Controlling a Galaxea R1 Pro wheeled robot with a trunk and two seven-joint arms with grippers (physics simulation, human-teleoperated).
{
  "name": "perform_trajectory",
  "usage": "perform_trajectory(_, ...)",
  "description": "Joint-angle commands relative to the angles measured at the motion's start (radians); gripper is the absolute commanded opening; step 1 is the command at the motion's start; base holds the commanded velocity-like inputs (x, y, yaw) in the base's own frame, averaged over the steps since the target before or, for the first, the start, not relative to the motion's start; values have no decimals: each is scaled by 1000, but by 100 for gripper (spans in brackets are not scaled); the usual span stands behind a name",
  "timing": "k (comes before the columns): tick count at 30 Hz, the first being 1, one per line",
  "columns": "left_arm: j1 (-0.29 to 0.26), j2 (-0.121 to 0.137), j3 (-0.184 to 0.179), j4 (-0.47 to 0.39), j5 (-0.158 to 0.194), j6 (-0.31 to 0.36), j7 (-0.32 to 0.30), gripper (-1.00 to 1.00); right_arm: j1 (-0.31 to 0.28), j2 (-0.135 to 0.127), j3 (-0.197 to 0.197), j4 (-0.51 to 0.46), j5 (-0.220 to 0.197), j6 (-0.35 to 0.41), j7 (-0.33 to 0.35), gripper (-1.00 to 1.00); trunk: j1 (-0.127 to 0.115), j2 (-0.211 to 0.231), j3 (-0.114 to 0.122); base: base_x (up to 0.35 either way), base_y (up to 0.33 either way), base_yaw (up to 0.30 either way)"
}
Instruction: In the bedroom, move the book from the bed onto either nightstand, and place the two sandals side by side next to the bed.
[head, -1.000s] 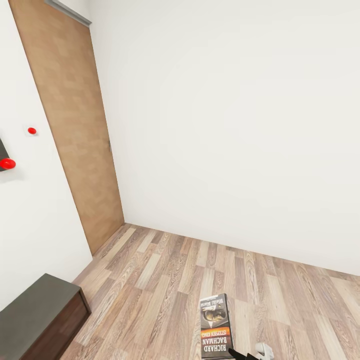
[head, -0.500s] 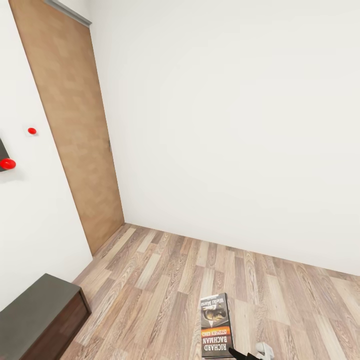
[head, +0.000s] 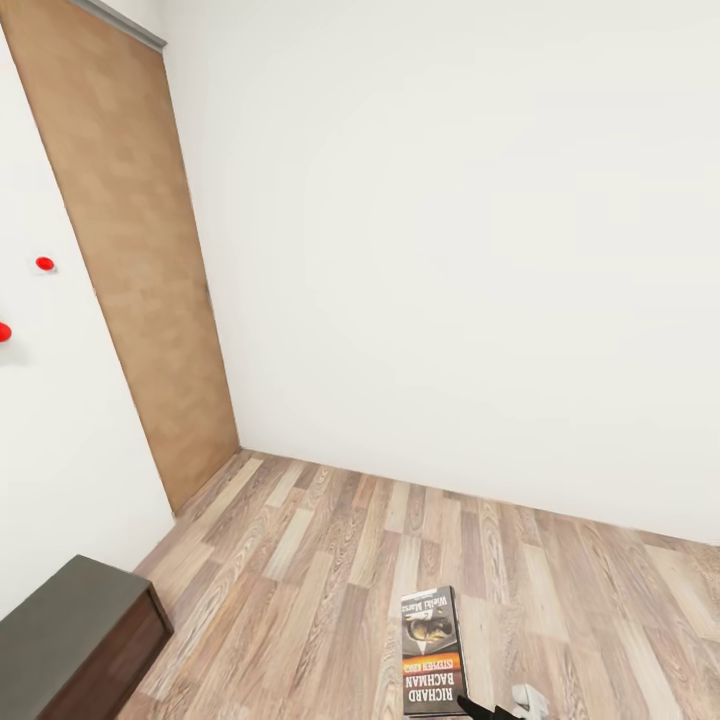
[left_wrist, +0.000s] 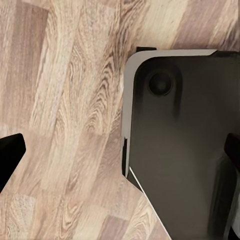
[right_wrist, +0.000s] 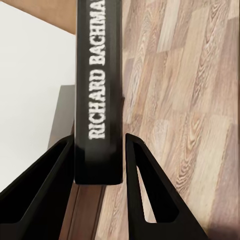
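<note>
My right gripper (right_wrist: 100, 145) is shut on the book (right_wrist: 98, 90), its black fingers pressing both covers, with the white "RICHARD BACHMAN" spine facing the wrist camera. In the head view the book (head: 432, 650) hangs cover-up above the wood floor, and the right gripper (head: 490, 712) grips it at its near end. My left gripper (left_wrist: 122, 150) is open, holding nothing, above the floor and my black base (left_wrist: 185, 150). The bed and the two sandals are out of view. A dark brown cabinet (head: 75, 640) stands against the left wall; I cannot tell whether it is the nightstand.
A tall brown door (head: 130, 260) fills the left wall near the corner. White walls (head: 450, 250) close the room ahead and to the left. Wood-plank floor (head: 330, 560) stretches from the cabinet to the far wall. Small red marks (head: 44, 264) sit on the left wall.
The whole head picture has shifted left, so the camera has turned slightly. The book stays in my right gripper at the same spot in the picture.
</note>
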Motion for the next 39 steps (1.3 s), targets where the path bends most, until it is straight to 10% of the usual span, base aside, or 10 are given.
perform_trajectory(1, -1, 0, -7, 1, 10, -3, -4, 100, -1, 0, -9, -1, 8, 4, 4, -100, 0, -2, -2, 0, 0, -239)
perform_trajectory(39, -1, 0, -8, 1, 9, -2, -4, 100, -1, 0, -10, -1, 7, 3, 6, -100, 0, -2, 10, 0, 0, -187)
